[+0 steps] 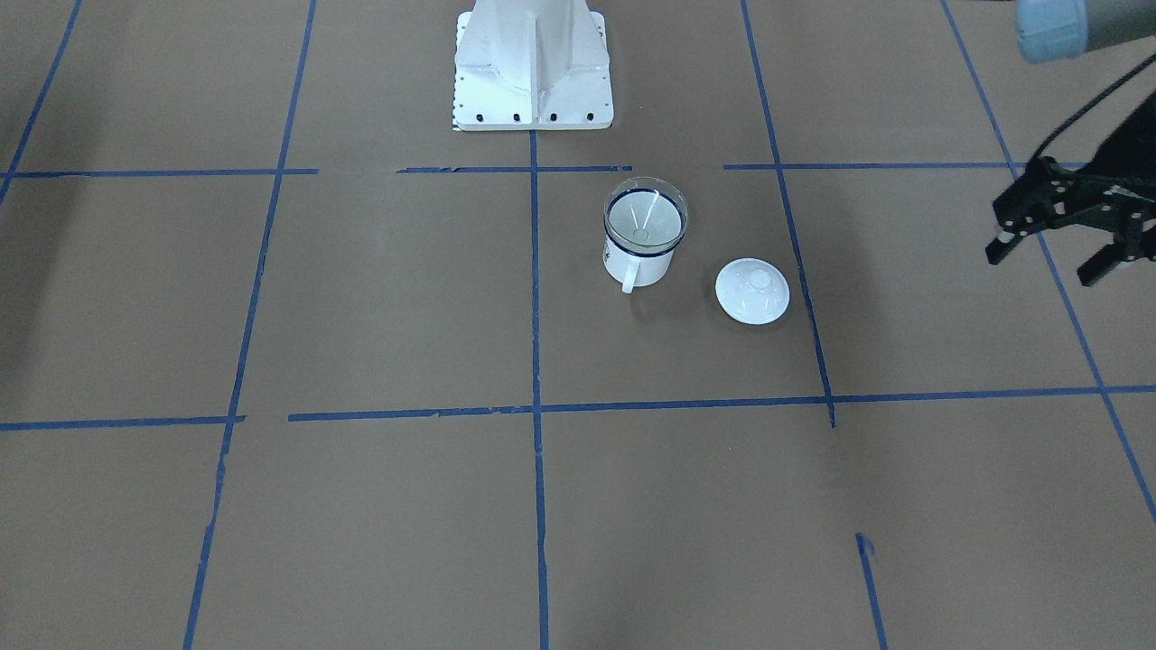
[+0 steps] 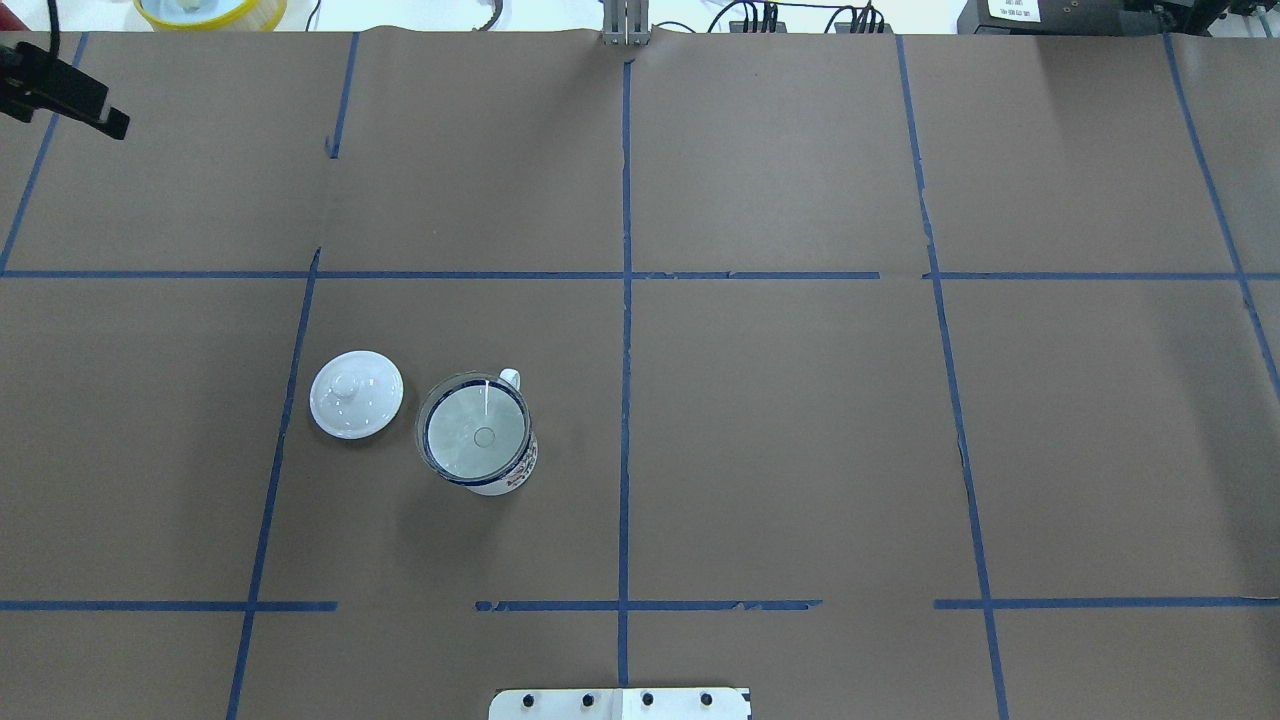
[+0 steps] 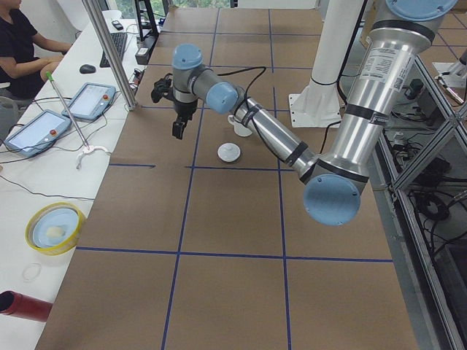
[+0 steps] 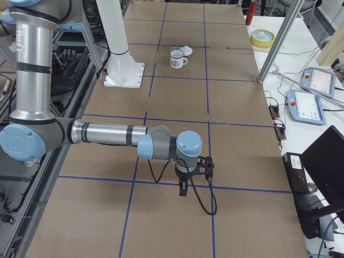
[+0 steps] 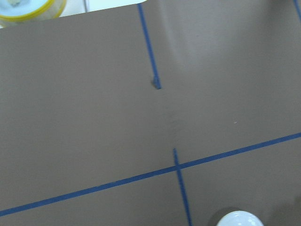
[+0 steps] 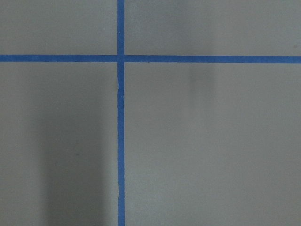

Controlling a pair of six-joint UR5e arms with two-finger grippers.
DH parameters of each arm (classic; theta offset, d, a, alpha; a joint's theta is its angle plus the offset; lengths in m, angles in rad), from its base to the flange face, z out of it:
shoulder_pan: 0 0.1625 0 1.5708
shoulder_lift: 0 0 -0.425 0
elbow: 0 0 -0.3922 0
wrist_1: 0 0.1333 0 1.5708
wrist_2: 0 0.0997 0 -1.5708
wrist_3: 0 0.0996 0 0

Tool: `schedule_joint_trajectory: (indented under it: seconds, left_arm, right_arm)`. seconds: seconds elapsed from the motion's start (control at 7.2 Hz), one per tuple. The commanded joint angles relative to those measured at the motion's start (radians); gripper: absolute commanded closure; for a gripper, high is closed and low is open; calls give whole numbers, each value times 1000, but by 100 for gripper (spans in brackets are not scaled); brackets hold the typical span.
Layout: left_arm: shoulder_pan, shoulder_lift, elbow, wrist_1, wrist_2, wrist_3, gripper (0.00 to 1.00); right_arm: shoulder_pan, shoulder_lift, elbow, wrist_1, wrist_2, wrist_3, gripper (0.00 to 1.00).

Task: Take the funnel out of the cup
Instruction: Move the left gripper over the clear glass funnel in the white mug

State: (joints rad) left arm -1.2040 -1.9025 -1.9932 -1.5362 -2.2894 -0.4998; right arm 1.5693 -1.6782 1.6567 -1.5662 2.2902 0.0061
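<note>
The clear funnel (image 1: 645, 217) sits in the cup (image 1: 637, 264), a white mug with a dark blue rim and its handle pointing away from the robot. Both also show in the overhead view, funnel (image 2: 476, 432) in cup (image 2: 515, 475), and the cup shows far off in the right side view (image 4: 176, 58). My left gripper (image 1: 1043, 264) is open and empty, raised well to the outer side of the cup, beyond the lid. It shows partly at the overhead view's top left corner (image 2: 62, 95). My right gripper (image 4: 183, 188) hangs far from the cup; it is open.
A white domed lid (image 1: 752, 291) lies on the table beside the cup, on my left arm's side. The robot's white base (image 1: 531, 68) stands behind the cup. A yellow bowl (image 2: 210, 10) sits past the table's far edge. A metal post (image 4: 274, 51) stands at that edge.
</note>
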Motion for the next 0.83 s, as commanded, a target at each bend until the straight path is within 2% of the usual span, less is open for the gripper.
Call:
schedule_joint_trajectory:
  seconds: [0.0, 0.28, 0.42, 0.69]
  left_arm:
    - [195, -79, -90, 7, 106, -234, 0]
    - [440, -237, -73, 127, 280, -407, 0]
    - [521, -278, -78, 161, 391, -483, 0]
    - [592, -325, -70, 168, 404, -535, 0]
  right_arm:
    - [0, 0, 0, 0, 0, 0, 0]
    - [0, 0, 0, 0, 0, 0, 0]
    - [0, 0, 0, 0, 0, 0, 0]
    - [0, 0, 0, 0, 0, 0, 0]
